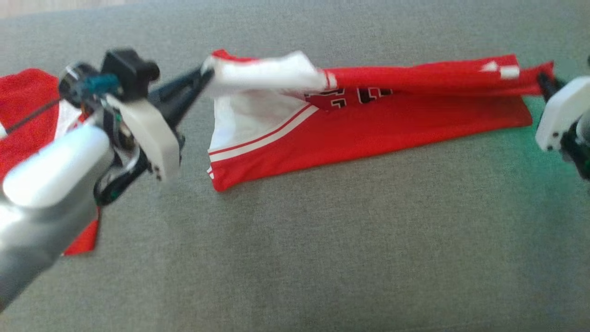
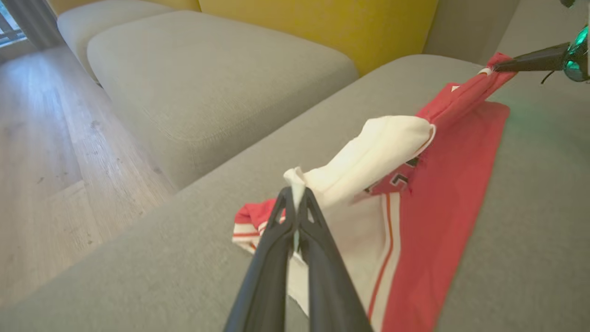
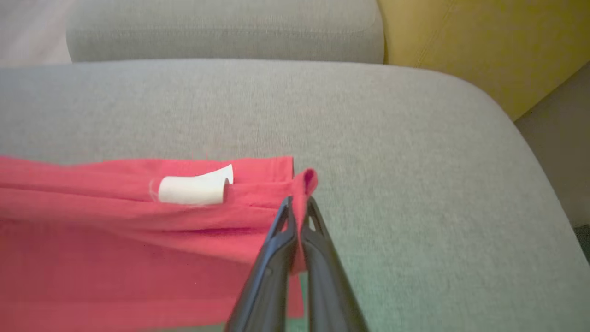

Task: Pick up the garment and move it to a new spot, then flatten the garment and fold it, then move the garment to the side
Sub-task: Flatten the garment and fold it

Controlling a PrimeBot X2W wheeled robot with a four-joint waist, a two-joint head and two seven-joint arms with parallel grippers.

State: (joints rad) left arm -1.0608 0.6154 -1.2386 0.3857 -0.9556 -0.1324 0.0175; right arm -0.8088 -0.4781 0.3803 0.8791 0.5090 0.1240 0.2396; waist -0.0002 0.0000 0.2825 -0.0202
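The garment (image 1: 368,124) is a red jersey with white panels and dark numbers, stretched across the grey cushion (image 1: 322,253). Its far edge is lifted off the surface while its near part rests flat. My left gripper (image 1: 206,74) is shut on the garment's white corner (image 2: 297,177) at the left end. My right gripper (image 1: 544,83) is shut on the red corner (image 3: 306,177) at the right end. In the left wrist view the garment (image 2: 438,193) runs away toward the right gripper (image 2: 500,68). In the right wrist view the garment (image 3: 115,230) spreads to the left of my fingers.
A second red and white cloth (image 1: 27,115) lies at the left edge, partly behind my left forearm. Beyond the cushion stand another grey seat (image 2: 207,74), a yellow backrest (image 2: 322,23) and wooden floor (image 2: 46,138) on the far side.
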